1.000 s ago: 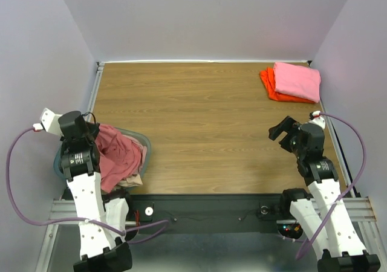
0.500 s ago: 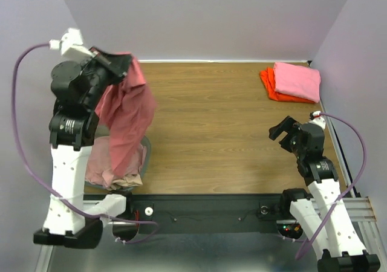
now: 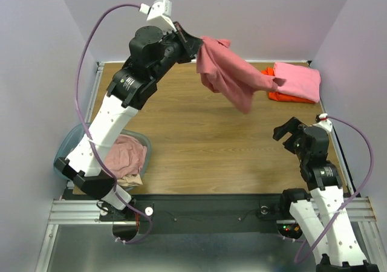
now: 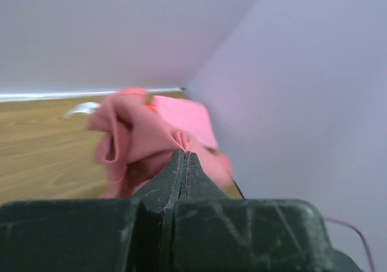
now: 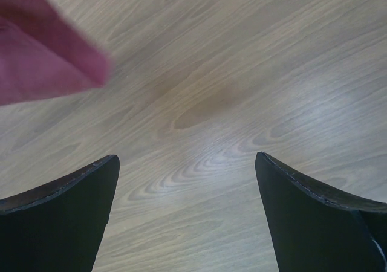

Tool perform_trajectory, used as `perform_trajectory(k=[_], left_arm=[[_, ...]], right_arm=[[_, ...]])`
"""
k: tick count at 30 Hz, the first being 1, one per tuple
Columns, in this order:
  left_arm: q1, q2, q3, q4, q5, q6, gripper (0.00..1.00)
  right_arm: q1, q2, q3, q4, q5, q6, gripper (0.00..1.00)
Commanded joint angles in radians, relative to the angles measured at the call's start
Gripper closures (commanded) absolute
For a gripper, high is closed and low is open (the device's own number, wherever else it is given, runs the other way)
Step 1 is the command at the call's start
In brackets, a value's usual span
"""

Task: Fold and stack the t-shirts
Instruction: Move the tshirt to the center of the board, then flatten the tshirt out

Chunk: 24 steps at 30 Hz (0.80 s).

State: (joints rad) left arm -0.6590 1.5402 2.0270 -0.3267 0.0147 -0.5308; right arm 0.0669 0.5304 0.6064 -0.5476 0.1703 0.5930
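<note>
1. Near edge, left: the basket [image 3: 65, 150] holds a pale pink shirt [image 3: 124, 154] with a beige shirt [image 3: 132, 180] under it. One second ago the left arm was bent down into this basket and the red shirt lay on top of the pile. That shirt has now left the basket.

2. Near edge, right: the right gripper [image 3: 285, 129] hangs low over the bare table [image 3: 199, 133] with its jaws spread wide and nothing between them. Its position is unchanged over the last second. The right wrist view shows wood grain between the fingers and a blurred corner of red cloth at upper left.

3. Mid to far table: the left arm has swung up and forward in one sweep. The left gripper [image 3: 193, 44] is now high above the far half of the table, clamped tight on a bunched fold of the red shirt [image 3: 233, 75]. The shirt hangs clear of the table and trails toward the right. It is crumpled, and neither sleeves nor hem can be told apart.

4. Far right corner: a pink shirt [image 3: 299, 81] lies folded on top of an orange shirt [image 3: 284, 97].

5. Status, as a judgement: extraction of the third garment is complete. Spreading it flat on the open table is the likely next step, and the idle right gripper is placed to assist.
</note>
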Motion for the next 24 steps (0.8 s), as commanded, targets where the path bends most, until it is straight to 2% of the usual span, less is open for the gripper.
perform_trajectory(k=[1, 2, 3, 7, 10, 12, 20, 24], left_arm=[[0.042, -0.149, -0.106, 0.032, -0.399, -0.036, 0.73], [0.062, -0.149, -0.179, -0.024, -0.488, -0.056, 0.57], [0.114, -0.144, -0.215, -0.055, -0.518, -0.072, 0.02], [0.202, -0.086, -0.358, -0.162, -0.478, -0.123, 0.02], [0.211, -0.055, -0.453, -0.225, -0.521, -0.161, 0.02], [0.211, -0.078, -0.505, -0.212, -0.512, -0.172, 0.02], [0.177, -0.261, -0.920, 0.090, -0.254, -0.144, 0.02], [0.167, -0.232, -0.946, 0.164, -0.245, -0.086, 0.01]], right_arm=[[0.004, -0.026, 0.088, -0.061, 0.093, 0.005, 0.00], [0.004, -0.029, 0.105, -0.087, 0.104, 0.004, 0.00], [0.004, -0.036, 0.115, -0.103, 0.126, 0.004, 0.00], [0.002, -0.037, 0.150, -0.170, 0.147, 0.004, 0.00], [0.002, -0.035, 0.162, -0.190, 0.141, -0.002, 0.00], [0.002, -0.026, 0.162, -0.192, 0.133, -0.002, 0.00], [0.002, 0.059, 0.109, -0.161, 0.083, 0.042, 0.00], [0.002, 0.150, 0.066, -0.050, 0.020, 0.047, 0.00]])
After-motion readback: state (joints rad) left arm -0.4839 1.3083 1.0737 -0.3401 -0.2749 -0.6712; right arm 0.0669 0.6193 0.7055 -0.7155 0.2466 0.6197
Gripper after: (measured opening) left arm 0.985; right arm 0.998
